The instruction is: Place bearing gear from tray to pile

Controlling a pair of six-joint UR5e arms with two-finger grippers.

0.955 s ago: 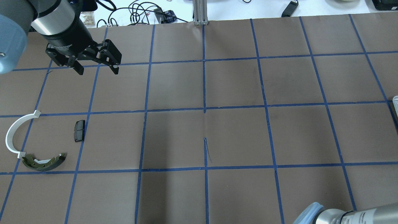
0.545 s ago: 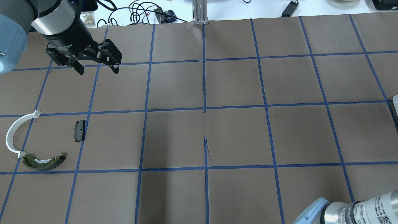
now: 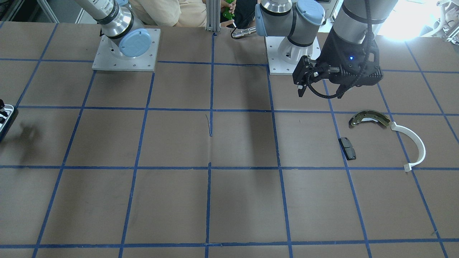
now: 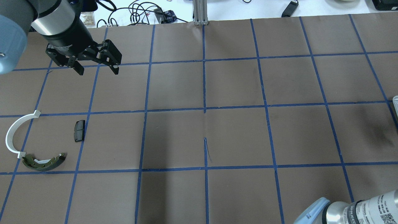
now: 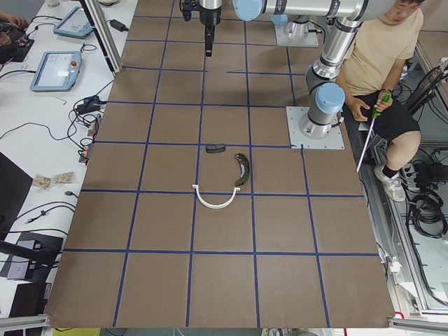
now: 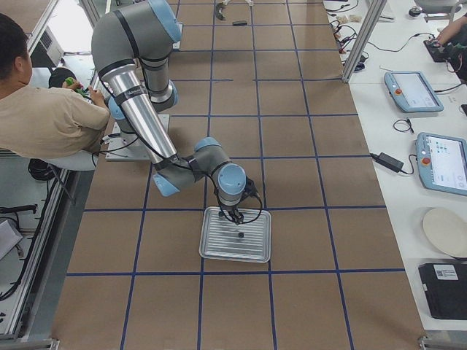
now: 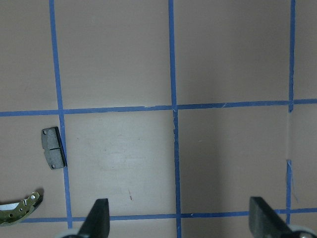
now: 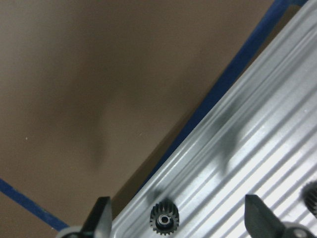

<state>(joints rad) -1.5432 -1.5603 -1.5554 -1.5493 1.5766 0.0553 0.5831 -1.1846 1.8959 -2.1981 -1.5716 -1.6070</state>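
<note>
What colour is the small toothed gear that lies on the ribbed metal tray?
The small toothed gear is black; the right wrist-mounted view shows it best.

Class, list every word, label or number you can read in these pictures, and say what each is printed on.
"Gripper", seemingly, preceding words blurred: white lettering on the black body of the left gripper.
Printed label on the silver-grey right arm: too small to read.
Dark lettering on that arm's silver cuff, front-facing view: blurred.
</note>
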